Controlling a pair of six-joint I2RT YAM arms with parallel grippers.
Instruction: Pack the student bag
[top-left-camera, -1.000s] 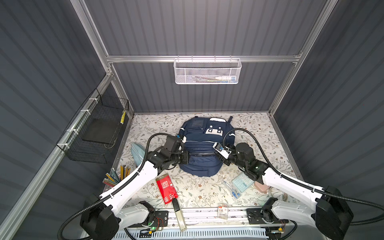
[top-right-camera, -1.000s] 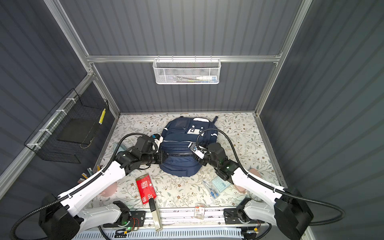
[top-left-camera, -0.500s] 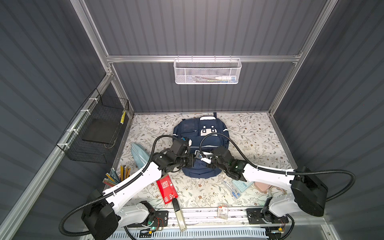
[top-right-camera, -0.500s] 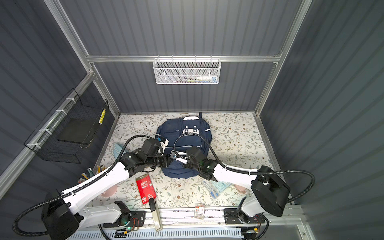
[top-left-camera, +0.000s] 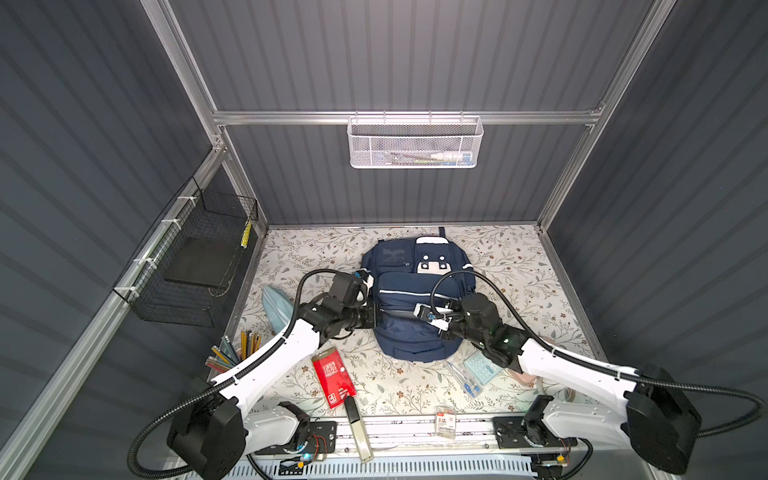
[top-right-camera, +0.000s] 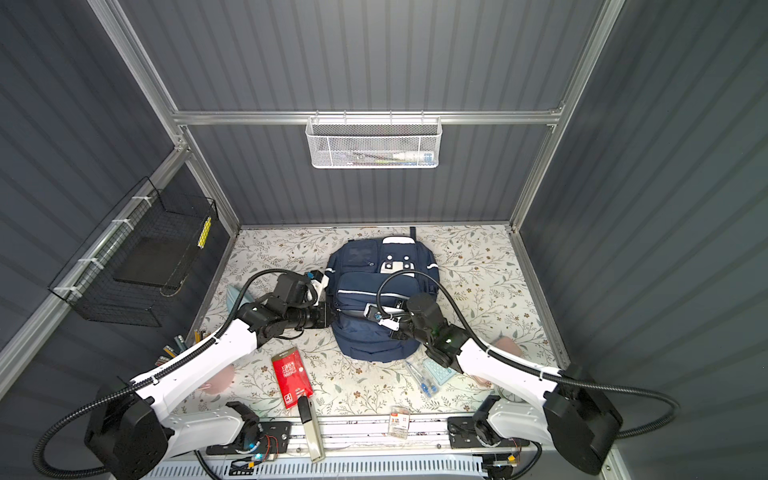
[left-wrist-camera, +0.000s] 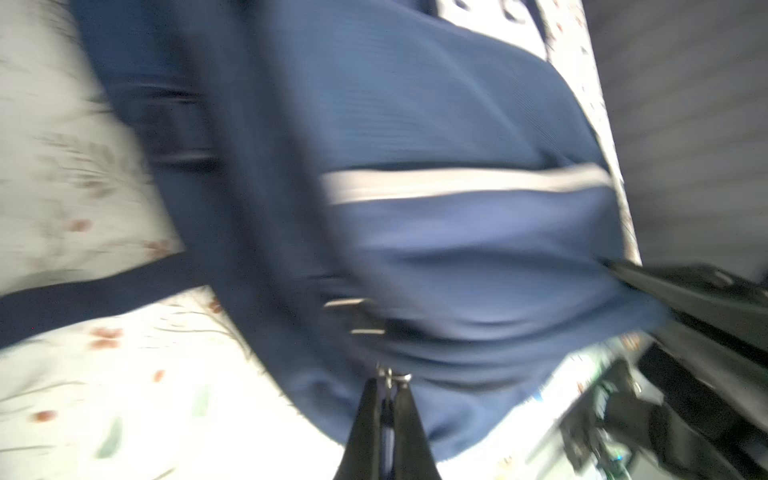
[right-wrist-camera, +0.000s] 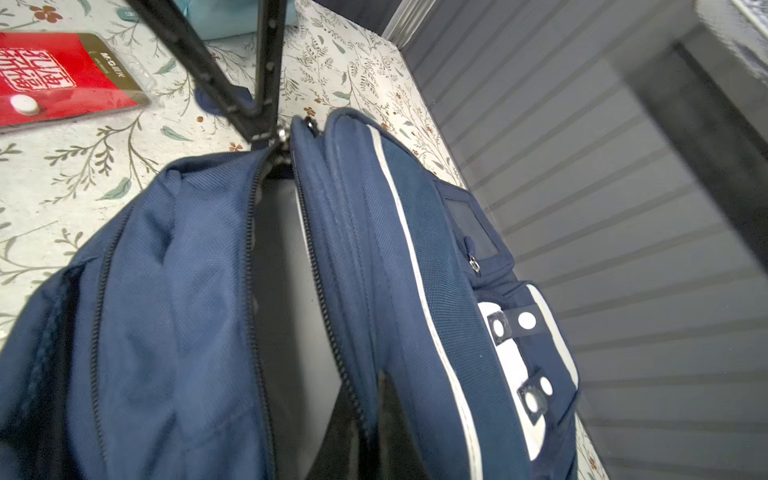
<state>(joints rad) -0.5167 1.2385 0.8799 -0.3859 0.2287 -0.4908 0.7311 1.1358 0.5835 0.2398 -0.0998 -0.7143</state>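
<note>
The navy student bag (top-left-camera: 415, 286) (top-right-camera: 374, 282) lies flat in the middle of the floral table. Its main zip stands partly undone, showing grey lining (right-wrist-camera: 286, 291). My left gripper (top-left-camera: 376, 314) (left-wrist-camera: 388, 384) is at the bag's left side, shut on the metal zip pull (left-wrist-camera: 390, 376) (right-wrist-camera: 282, 135). My right gripper (top-left-camera: 432, 326) (right-wrist-camera: 365, 419) is at the right end of the opening. It is shut on the bag's upper zip edge, pinching fabric and zip teeth. The left wrist view is blurred.
A red packet (top-left-camera: 332, 376), a light-blue pouch (top-left-camera: 276, 307) and pencils (top-left-camera: 232, 353) lie left of the bag. Pens (top-left-camera: 463, 378), a pale-blue calculator (top-left-camera: 480, 368) and a pink case (top-left-camera: 525, 376) lie to the right. A black wire basket (top-left-camera: 195, 257) and a white mesh basket (top-left-camera: 415, 143) hang on the walls.
My right gripper, open a second ago, has closed on the bag's zip edge. The bag has shifted slightly on the table. The left gripper has stayed shut on the zip pull.
</note>
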